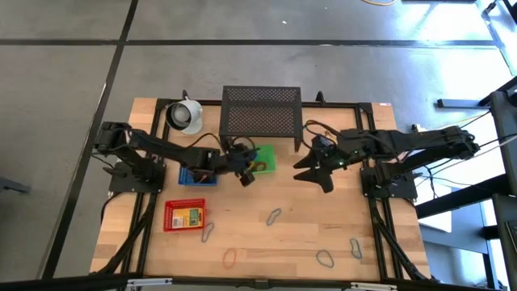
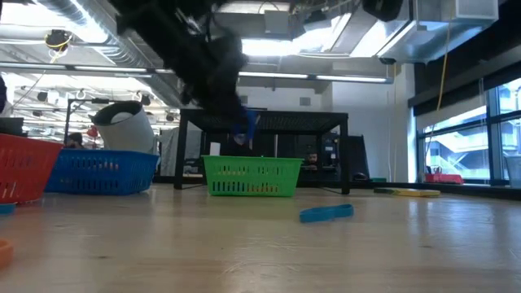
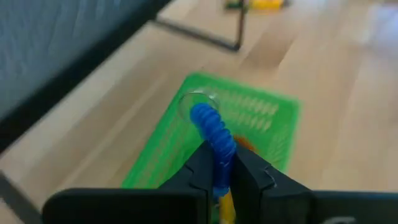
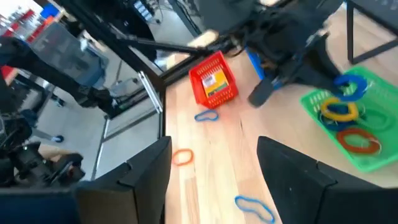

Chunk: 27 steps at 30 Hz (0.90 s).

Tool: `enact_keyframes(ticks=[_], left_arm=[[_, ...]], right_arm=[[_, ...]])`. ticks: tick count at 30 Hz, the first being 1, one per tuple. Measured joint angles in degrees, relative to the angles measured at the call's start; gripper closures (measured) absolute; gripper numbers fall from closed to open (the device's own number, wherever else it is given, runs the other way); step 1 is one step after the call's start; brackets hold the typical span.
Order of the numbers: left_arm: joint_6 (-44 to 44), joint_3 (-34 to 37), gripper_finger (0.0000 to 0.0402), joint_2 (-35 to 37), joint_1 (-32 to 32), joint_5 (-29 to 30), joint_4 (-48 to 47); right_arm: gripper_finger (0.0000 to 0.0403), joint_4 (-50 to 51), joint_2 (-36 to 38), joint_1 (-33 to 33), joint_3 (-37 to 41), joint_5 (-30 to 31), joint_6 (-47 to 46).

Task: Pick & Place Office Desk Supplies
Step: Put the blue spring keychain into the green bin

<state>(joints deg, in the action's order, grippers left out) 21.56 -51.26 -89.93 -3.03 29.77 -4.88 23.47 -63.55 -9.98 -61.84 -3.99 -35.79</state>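
Left wrist view: left hand pinches blue rubber band above green basket

Both arms are dark, nearly black, built of jointed segments on square black base plates. The left gripper ends in two flat, tapered black fingers on a broad black body. The right gripper shows two flat, tapered black fingers. Thin black cables loop along the right arm; what may be a small green light shows near its wrist.
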Motion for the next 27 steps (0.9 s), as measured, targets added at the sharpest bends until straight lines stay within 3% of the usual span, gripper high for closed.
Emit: enact_keyframes(ticks=[16,21,27], left_arm=[[0.26,0.00,0.0373,-7.72,3.18,-2.33,-0.04],[0.35,0.00,0.0359,-7.72,3.20,-2.27,-0.03],[0.33,0.00,0.0306,-7.61,3.20,-2.39,-0.05]], right_arm=[[0.0170,18.85,-0.37,-10.35,0.02,17.90,-13.55],[0.0186,26.18,-1.58,-14.10,0.02,17.05,-24.54],[0.0198,34.42,-6.01,-19.49,0.02,9.51,-36.06]])
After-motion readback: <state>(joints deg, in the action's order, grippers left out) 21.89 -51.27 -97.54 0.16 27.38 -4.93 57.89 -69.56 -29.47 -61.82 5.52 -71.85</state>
